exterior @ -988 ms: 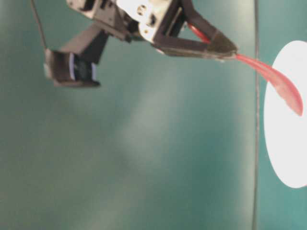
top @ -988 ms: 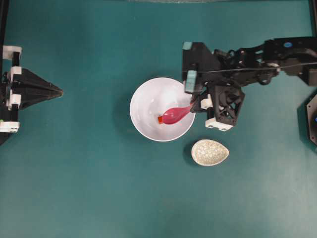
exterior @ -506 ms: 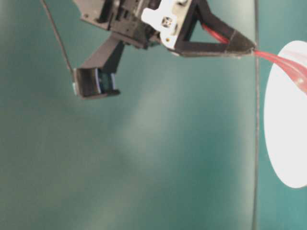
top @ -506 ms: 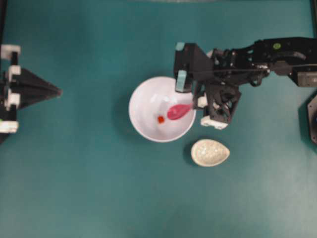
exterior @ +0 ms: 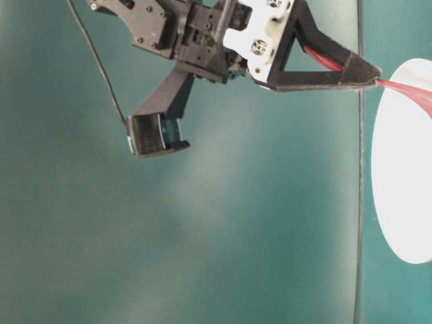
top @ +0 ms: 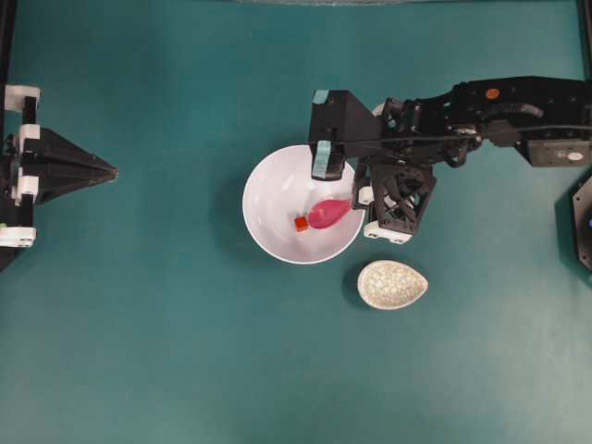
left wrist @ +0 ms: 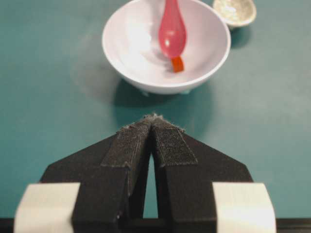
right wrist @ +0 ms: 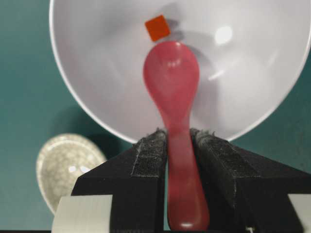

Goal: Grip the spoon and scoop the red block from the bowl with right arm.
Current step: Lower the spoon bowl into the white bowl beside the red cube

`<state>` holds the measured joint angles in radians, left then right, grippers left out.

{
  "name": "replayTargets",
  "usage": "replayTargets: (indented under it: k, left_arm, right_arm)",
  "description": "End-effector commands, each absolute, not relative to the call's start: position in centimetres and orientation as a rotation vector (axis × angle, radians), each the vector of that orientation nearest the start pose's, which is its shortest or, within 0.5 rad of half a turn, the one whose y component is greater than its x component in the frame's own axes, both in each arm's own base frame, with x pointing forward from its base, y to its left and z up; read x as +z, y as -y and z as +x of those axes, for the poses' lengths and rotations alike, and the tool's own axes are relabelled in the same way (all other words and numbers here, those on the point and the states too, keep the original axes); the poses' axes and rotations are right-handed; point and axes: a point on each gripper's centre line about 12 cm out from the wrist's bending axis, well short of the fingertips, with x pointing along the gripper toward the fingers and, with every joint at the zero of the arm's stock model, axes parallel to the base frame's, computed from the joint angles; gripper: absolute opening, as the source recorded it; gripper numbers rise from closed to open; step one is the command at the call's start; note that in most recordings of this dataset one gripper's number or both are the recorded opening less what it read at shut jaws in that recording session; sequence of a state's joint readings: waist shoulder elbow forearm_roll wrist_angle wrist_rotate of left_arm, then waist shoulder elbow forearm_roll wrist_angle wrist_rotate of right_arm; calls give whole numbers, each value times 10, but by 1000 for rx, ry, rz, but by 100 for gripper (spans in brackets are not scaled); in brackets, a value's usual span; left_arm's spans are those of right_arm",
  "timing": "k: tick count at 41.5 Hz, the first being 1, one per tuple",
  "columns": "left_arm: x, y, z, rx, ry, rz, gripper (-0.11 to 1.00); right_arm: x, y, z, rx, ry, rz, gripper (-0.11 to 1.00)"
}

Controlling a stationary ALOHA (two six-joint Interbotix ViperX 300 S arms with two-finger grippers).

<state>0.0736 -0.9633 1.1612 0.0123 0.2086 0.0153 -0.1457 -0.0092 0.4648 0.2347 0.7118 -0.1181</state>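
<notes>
My right gripper (right wrist: 179, 133) is shut on the handle of the pink spoon (right wrist: 171, 77), at the right rim of the white bowl (top: 268, 185). The spoon's scoop (top: 328, 213) reaches into the bowl, pointing left. The red block (top: 301, 223) lies on the bowl's floor right at the scoop's tip (right wrist: 157, 27), not inside the scoop. In the table-level view the right gripper (exterior: 374, 74) holds the spoon (exterior: 408, 91) over the bowl's edge (exterior: 405, 202). My left gripper (top: 113, 170) is shut and empty at the far left, facing the bowl (left wrist: 131, 48) from a distance.
A small speckled cream egg-shaped dish (top: 392, 284) sits on the teal table just below and right of the bowl, close to my right wrist. A black fixture (top: 583, 222) stands at the right edge.
The right arm has shifted left toward the bowl. The scoop drew back from the red block earlier, then moved back toward it and now sits just short of it. The left arm is still.
</notes>
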Motion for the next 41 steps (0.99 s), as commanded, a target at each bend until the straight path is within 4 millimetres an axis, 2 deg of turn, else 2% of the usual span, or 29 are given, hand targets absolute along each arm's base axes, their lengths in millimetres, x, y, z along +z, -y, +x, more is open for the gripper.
replayTargets:
  k: [1, 14, 30, 41]
  left_arm:
    - [249, -15, 193, 73, -381, 17, 0]
    - [249, -15, 192, 73, -383, 17, 0]
    - [249, -15, 192, 73, -383, 17, 0]
    - [249, -15, 193, 73, -381, 17, 0]
  right_arm:
    - [200, 36, 379, -26, -1106, 217, 25]
    - [199, 31, 385, -13, -1104, 209, 25]
    - [200, 35, 401, -26, -1042, 201, 25]
    - [201, 42, 406, -48, -1004, 208, 25]
